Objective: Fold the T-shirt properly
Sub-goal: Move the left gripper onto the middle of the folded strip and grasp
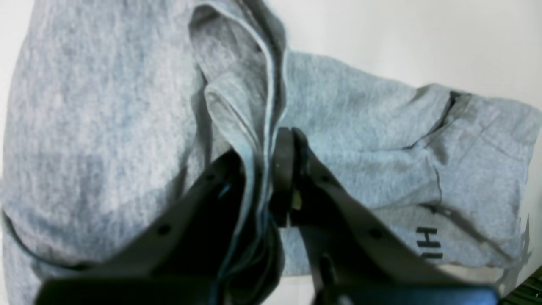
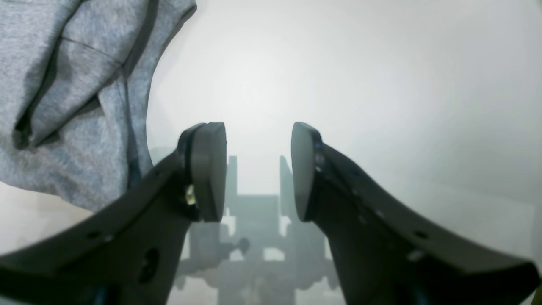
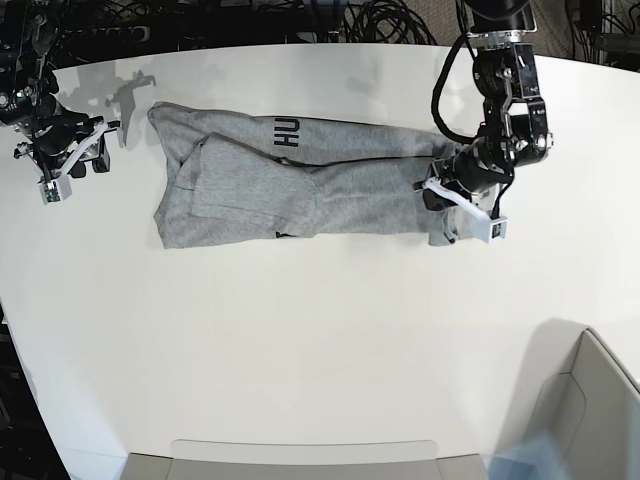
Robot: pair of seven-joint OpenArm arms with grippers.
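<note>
Closest to your left wrist camera, the left gripper (image 1: 266, 169) has its two black fingers pressed in on a raised ridge of grey fabric, a bunched fold of the T-shirt (image 1: 106, 127) that stands up between the pads and runs away toward 12 o'clock. Black lettering (image 1: 427, 243) shows on the cloth at about 4 o'clock in that view.

In the base view you see the T-shirt (image 3: 300, 185) lying as a long, partly folded band across the white table (image 3: 320, 350), stretched from 9 o'clock to 3 o'clock in the upper half of the surface, with its black lettering (image 3: 285, 132) along the far edge. Your left gripper (image 3: 447, 197) sits on the band's 3 o'clock end, pinching it.

Your right gripper (image 2: 258, 169) has its fingers partly open with nothing between them, only bare table and their own shadow beneath. In the base view it (image 3: 62, 160) hovers at 9 o'clock, just off the shirt's end and not touching it.
</note>
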